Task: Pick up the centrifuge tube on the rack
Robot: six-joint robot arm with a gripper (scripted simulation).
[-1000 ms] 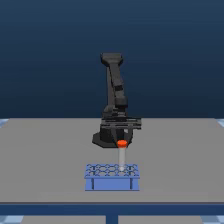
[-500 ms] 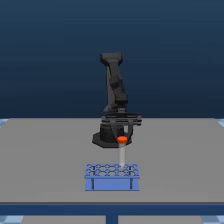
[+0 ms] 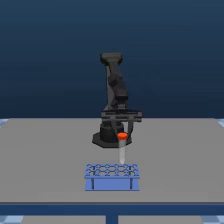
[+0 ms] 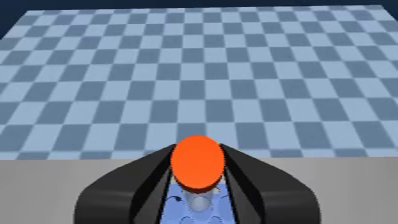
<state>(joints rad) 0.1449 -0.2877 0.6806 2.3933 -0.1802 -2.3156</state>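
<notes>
Grey tabletop (image 3: 45, 160) under a dark blue backdrop in the exterior view; no readable writing or labels anywhere. Black arm (image 3: 116, 95) stands on its base behind the rack (image 3: 112, 177), a low blue block with a grid of round holes and two dark leg marks. Gripper (image 3: 122, 131) closed on the centrifuge tube (image 3: 121, 149) at its orange-red cap. Tube upright, whitish, translucent, its lower end right at the rack's top grid. Compared with half a second earlier, cap sits slightly higher, the tube's lower end too.

Wrist view: blue-and-white checkered floor (image 4: 195, 75) beyond the grey table edge. Smooth oval orange cap pinched between two black fingers (image 4: 258, 180); blue rack holes visible directly below.
</notes>
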